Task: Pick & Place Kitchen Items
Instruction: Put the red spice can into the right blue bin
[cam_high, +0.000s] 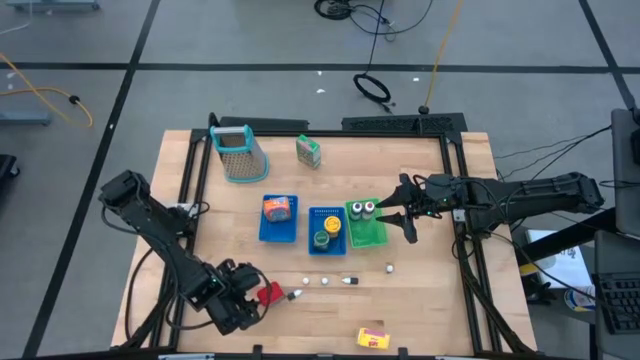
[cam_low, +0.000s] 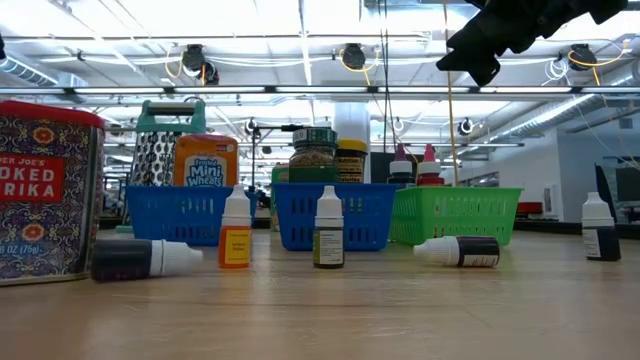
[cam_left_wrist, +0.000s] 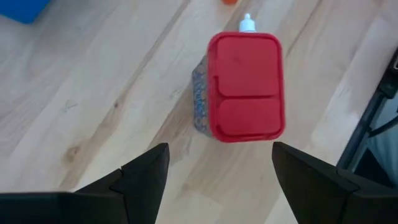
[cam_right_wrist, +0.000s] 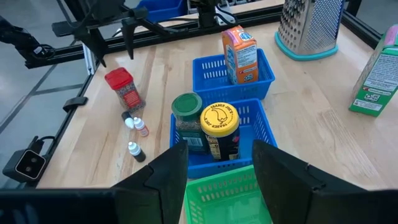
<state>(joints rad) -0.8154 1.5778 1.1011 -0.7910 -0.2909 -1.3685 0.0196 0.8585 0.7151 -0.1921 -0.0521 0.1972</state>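
Filling the trays is partly done: blue basket (cam_high: 279, 232) holds an orange packet (cam_high: 279, 208). Left gripper (cam_high: 250, 297), jaws wide, hovers by the red can (cam_high: 270, 293); right gripper (cam_high: 400, 212), half-open and empty, hangs above the green basket (cam_high: 368, 232). Tiny bottles (cam_high: 325, 279) remain loose.

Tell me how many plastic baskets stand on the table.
3, in one row: left blue basket, middle blue basket, green basket at the right. None seems hidden.

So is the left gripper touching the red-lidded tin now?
Apart. The left wrist view shows bare wood between the open left gripper and the red-lidded tin.
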